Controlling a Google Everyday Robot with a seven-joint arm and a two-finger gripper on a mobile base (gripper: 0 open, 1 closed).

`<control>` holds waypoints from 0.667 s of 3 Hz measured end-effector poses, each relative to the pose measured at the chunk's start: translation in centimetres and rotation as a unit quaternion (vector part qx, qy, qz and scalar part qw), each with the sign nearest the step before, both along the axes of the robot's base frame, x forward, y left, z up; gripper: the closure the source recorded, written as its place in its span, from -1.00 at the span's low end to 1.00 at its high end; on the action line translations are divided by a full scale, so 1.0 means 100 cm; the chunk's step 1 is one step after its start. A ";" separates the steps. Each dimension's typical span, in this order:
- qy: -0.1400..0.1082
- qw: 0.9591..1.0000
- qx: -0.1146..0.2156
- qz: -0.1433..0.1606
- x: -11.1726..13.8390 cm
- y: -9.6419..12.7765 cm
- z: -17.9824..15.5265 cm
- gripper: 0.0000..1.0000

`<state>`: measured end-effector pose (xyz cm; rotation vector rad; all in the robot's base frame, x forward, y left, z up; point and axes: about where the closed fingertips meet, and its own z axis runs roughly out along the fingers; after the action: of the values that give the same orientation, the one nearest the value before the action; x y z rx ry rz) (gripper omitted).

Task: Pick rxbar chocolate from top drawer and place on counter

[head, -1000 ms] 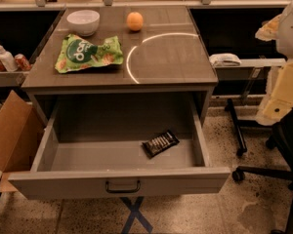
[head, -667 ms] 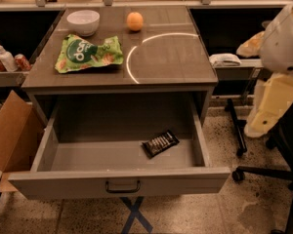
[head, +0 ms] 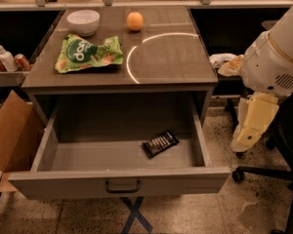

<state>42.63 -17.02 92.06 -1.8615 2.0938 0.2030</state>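
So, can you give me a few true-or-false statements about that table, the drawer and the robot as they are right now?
1. The top drawer is pulled open. True.
2. The rxbar chocolate lies on the counter. False: it lies on the drawer floor, towards the right front.
3. The orange sits inside the white bowl. False: it rests on the counter to the right of the bowl, apart from it.
4. The gripper hangs to the right of the drawer, outside it and not touching the bar. True.
5. A green snack bag lies on the left part of the counter. True.
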 end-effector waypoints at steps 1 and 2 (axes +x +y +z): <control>0.003 1.000 0.013 0.007 0.007 0.003 -0.024 -1.00; 0.009 0.999 0.029 0.037 0.018 0.015 -0.070 -1.00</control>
<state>44.39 -15.51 85.03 -1.9123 2.0093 0.2952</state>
